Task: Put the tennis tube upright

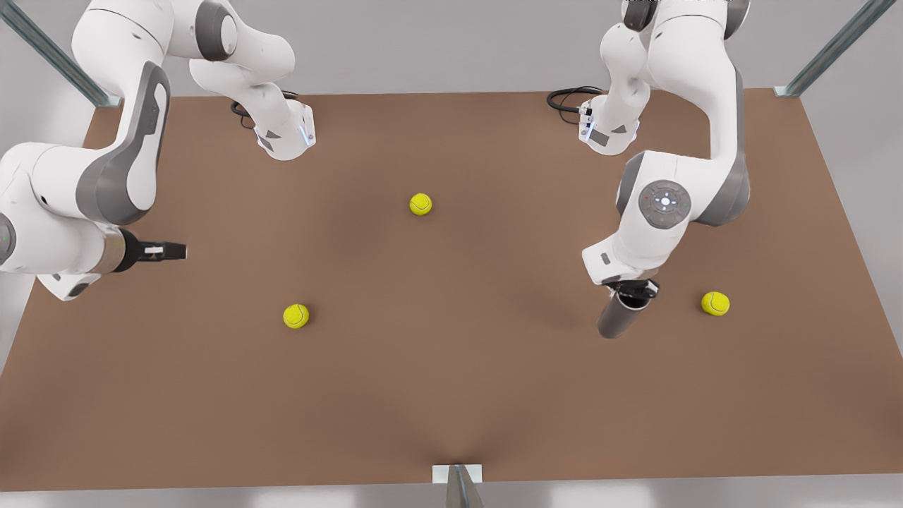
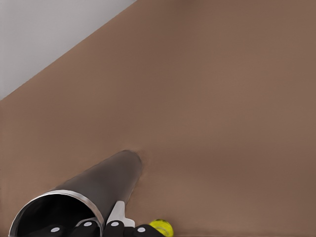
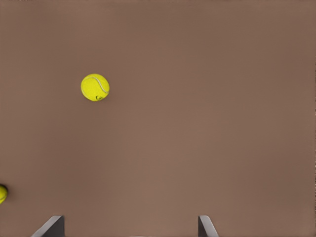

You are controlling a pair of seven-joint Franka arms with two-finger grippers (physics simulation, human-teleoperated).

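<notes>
Left pincer (image 1: 633,288) pinching the tennis tube (image 1: 619,315) at its open rim, near the front view's right.

One finger sits inside the hollow end, one outside, so the hold is on thin wall; the tube looks light, stiff and smooth, likely to slip or swivel unless gripped firmly, and its far end seems to rest on the worktop (image 1: 451,395). The fingertips are cut off in the left wrist view and half masked by the wrist in front. The right pincer (image 1: 169,250) waits at the front view's left, fingers spread, over bare worktop with a tennis ball (image 3: 95,87) beyond.
</notes>
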